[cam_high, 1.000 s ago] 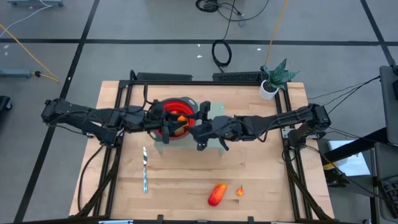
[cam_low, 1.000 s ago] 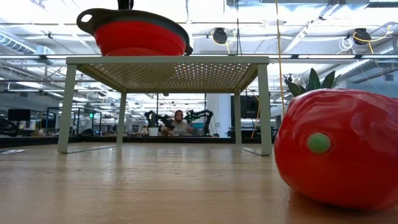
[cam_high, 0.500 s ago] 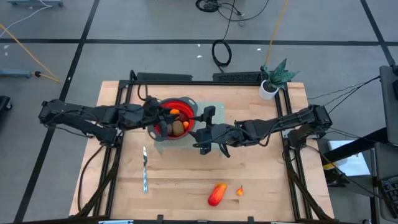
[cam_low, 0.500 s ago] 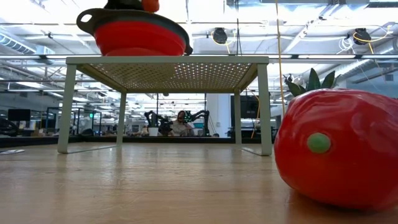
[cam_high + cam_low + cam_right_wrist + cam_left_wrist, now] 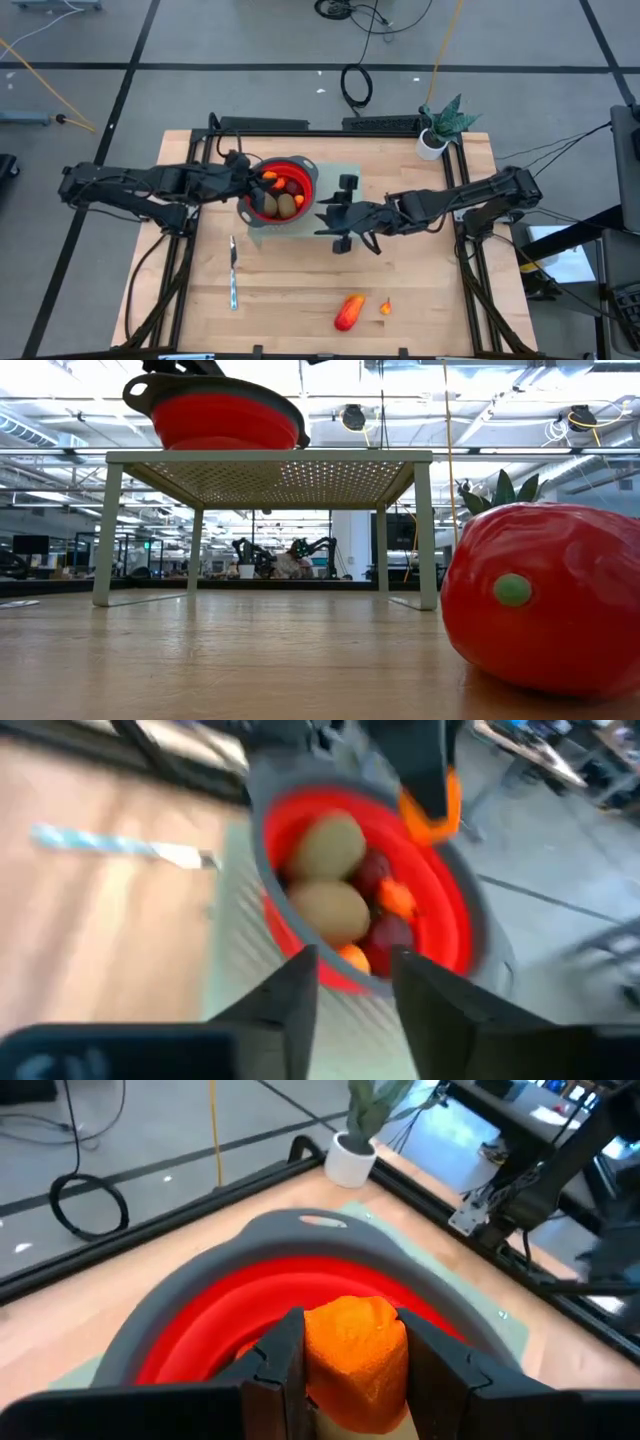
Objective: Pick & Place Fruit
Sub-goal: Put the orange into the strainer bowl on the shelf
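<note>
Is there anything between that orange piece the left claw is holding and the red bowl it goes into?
Nothing visible. The left gripper holds the orange piece right over the red bowl, whose open top faces it; only fruit already dropped lies inside.

Red bowl (image 5: 296,172) with grey rim — brown-green ovals (image 5: 325,878), dark-red rounds (image 5: 372,872) and orange bits (image 5: 395,898) inside; pale green perforated stand (image 5: 270,464); red-orange fruit (image 5: 349,312).
</note>
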Robot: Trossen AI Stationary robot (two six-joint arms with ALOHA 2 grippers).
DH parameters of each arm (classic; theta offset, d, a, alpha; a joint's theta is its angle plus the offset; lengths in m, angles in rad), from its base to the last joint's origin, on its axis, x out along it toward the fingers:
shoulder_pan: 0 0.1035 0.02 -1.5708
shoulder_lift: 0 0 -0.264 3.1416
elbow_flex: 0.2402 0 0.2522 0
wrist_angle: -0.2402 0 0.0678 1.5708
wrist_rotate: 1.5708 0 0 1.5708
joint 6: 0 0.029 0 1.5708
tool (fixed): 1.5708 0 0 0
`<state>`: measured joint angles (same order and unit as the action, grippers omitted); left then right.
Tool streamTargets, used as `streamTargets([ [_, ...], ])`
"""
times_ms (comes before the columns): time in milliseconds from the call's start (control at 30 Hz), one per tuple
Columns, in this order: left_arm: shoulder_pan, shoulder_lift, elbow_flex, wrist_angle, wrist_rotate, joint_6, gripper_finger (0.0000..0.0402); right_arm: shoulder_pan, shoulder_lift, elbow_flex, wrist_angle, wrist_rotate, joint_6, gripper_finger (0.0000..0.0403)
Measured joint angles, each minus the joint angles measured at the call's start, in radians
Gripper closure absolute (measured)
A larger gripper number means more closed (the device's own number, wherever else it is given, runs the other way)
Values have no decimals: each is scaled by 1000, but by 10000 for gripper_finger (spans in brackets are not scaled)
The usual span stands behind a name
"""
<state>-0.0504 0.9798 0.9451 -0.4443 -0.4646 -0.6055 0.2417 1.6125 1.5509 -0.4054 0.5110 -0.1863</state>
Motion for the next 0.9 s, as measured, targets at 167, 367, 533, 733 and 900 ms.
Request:
streamTargets([
  [167, 14, 1, 0, -16, 42, -7, 280, -2, -26, 0, -4, -98, 35, 344],
  [367, 25, 1, 0, -33, 47, -17, 279, -13, -66, 0, -15, -178, 67, 398],
  [533, 25, 1, 0, -42, 65, -27, 279, -18, -117, -43, -30, -182, 71, 392],
  [733, 25, 1, 0, -55, 68, -30, 279, -38, -221, -175, 49, -280, 115, 400],
  [900, 25, 1, 0, -55, 69, -32, 279, -49, -357, -344, 229, -333, 171, 402],
])
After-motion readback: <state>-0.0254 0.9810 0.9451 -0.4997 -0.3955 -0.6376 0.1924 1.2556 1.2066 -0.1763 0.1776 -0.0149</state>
